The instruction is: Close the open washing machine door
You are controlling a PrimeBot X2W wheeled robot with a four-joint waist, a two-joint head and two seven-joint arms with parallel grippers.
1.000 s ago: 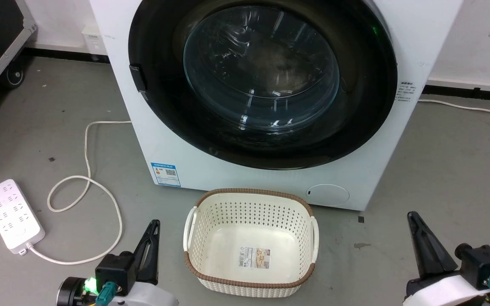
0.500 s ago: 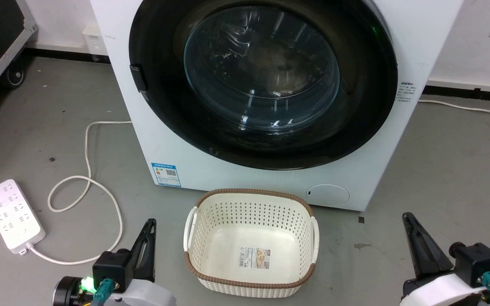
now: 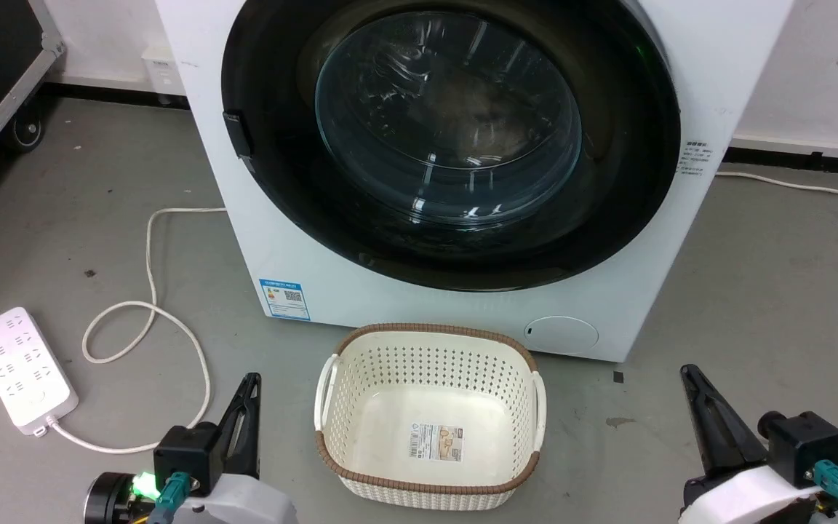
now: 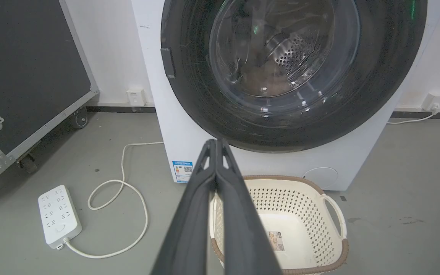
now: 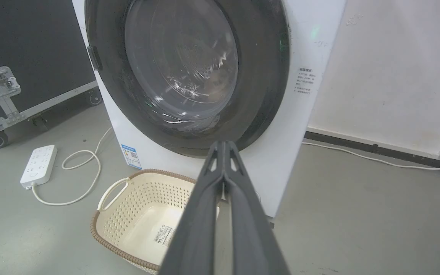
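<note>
The washing machine door (image 3: 448, 138), a wide black-rimmed disc with a bulging clear glass centre, lies flat against the white machine front (image 3: 332, 276); its latch tab sits on the left rim. The same door (image 4: 292, 68) (image 5: 189, 68) faces both wrist cameras, with the steel drum showing through the glass. My left gripper (image 3: 250, 382) hovers low at the lower left, shut and holding nothing. At the lower right my right gripper (image 3: 688, 372) is likewise shut and empty. Both stand well short of the door, fingers pointing toward it.
A cream perforated basket (image 3: 430, 349) with a brown rim stands empty on the grey floor between the grippers, just before the machine. A white power strip (image 3: 22, 371) and looping cable (image 3: 150, 313) lie at left. A black wheeled case (image 4: 25, 76) stands far left.
Both grippers have shifted slightly toward the left of the head view. The door and the basket have not moved.
</note>
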